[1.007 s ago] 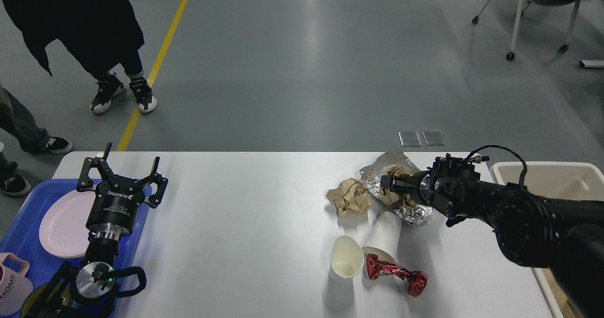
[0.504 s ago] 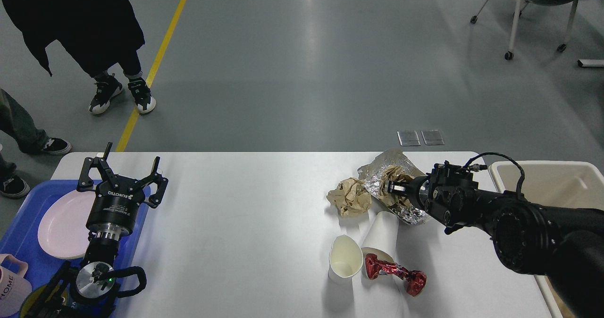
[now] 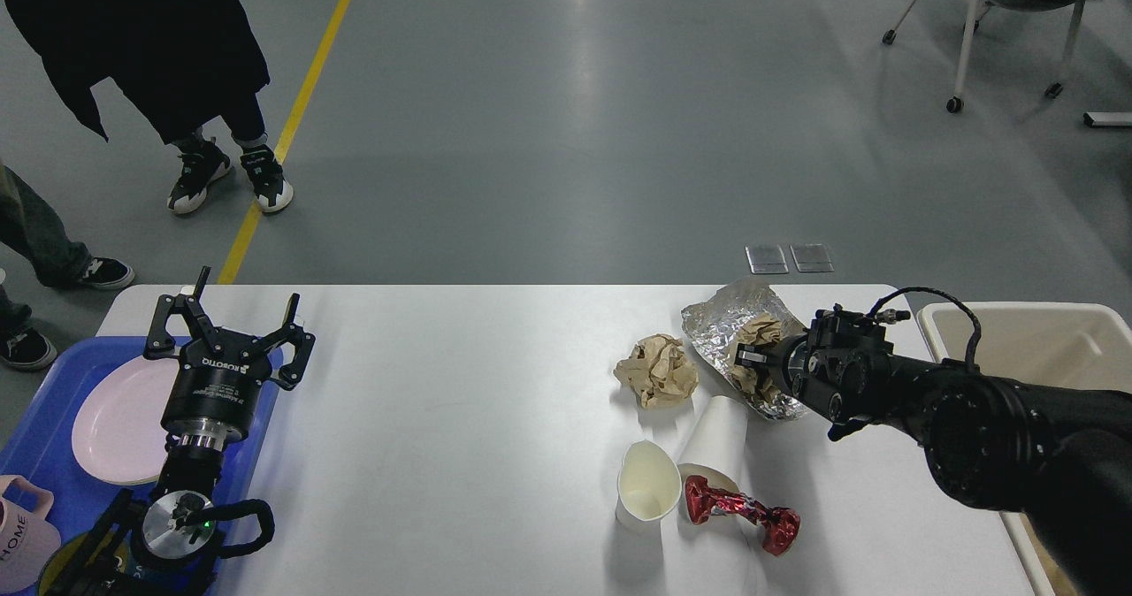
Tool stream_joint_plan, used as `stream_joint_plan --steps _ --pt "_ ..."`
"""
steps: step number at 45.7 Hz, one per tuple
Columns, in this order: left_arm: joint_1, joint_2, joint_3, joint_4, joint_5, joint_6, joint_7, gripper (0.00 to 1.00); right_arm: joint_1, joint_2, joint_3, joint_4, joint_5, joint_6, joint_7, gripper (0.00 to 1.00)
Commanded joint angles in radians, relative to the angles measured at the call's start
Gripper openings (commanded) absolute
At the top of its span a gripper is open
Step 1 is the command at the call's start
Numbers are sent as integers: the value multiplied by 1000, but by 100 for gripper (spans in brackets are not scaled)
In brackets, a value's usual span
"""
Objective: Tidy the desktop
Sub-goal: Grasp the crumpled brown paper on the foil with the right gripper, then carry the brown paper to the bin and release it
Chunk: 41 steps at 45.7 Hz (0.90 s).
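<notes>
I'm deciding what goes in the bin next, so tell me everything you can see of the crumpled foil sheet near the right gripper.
The foil sheet is silvery, wrinkled and shiny like aluminium foil, lying opened out on the desktop near its far right edge. Crumpled brown paper sits on it. The right gripper is at this paper over the foil; whether its fingers are shut is unclear. A separate brown paper wad lies just left, and a tipped paper cup lies just nearer.

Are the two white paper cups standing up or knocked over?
One of each. The farther paper cup lies on its side on the desktop; the nearer one stands upright, and its open mouth shows it is empty.
</notes>
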Motion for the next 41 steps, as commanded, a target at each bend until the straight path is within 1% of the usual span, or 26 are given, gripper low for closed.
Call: stream_joint_plan --steps 1,7,11,18,23,29,32,34,36,41 --pt "0 0 0 0 0 0 0 96 20 -4 8 27 0 5 -1 0" --pt "0 0 0 0 0 0 0 96 92 -33 10 119 0 10 -1 0" --pt "0 0 0 0 0 0 0 96 173 -87 10 217 0 20 1 0" --pt "0 0 0 0 0 0 0 96 359 -176 8 399 -1 86 4 0" --pt "0 0 0 0 0 0 0 96 507 -233 -4 531 -4 184 5 0" --pt "0 0 0 0 0 0 0 96 711 -277 -10 685 -7 370 4 0" --pt "0 2 0 0 0 0 0 96 809 -297 -16 764 -27 436 2 0" --pt "0 0 0 0 0 0 0 96 875 -309 -21 829 -49 459 2 0" --pt "0 0 0 0 0 0 0 96 1040 -328 -41 1009 -91 474 1 0" --pt "0 0 0 0 0 0 0 96 1193 -329 -68 1152 -96 476 -4 0"
